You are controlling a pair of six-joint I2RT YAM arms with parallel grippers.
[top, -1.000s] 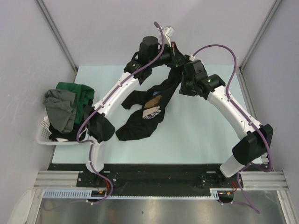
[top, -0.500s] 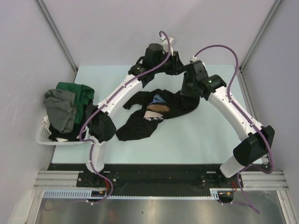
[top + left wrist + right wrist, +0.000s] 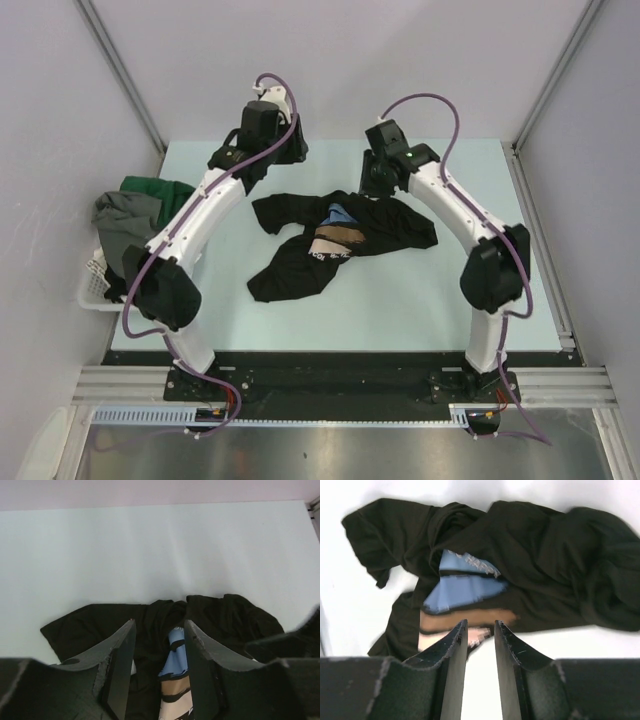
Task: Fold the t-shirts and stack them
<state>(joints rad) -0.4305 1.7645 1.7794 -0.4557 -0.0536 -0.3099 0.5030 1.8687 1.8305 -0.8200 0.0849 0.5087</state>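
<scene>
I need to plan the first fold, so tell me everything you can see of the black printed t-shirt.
The black t-shirt is soft, matte cloth, lying crumpled and unfolded on the middle of the pale table. Its chest print shows only in part: blue, brown and white bands, bunched by folds. One end trails toward the near left. Only the table touches it; the left gripper and right gripper hover open, clear of it.

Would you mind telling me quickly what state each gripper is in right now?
Left gripper: open, holding nothing.
Right gripper: narrowly open, holding nothing.
</scene>
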